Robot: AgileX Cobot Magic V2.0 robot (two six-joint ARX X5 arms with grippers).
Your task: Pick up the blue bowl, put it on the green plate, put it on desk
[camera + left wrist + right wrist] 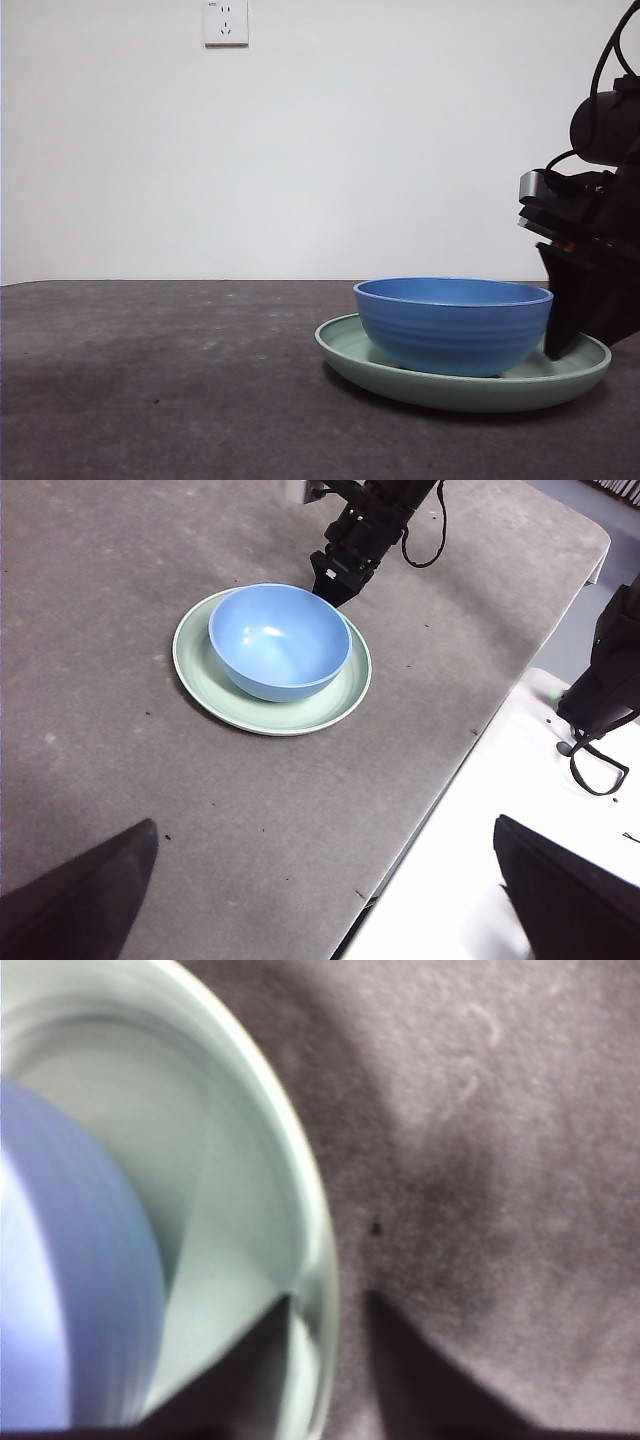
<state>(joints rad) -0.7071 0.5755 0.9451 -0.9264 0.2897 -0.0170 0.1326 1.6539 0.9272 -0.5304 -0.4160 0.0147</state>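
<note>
Blue bowl (453,325): smooth, faintly ridged, satin plastic look. Green plate (440,385): smooth, glossy. Desk (160,370): matt, speckled, slightly rough.

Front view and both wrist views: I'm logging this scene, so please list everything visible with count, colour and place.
bowl: one, blue, sitting in the plate.
plate: one, pale green, on the desk, under the bowl.
desk: one, dark grey-brown, spans the view.
wall socket: one, white, on the wall behind.
right pincer: one, black, straddling the plate's rim, one jaw inside and one outside, closing.
left pincer: one, black, back from the plate, open, holding nothing.
</note>
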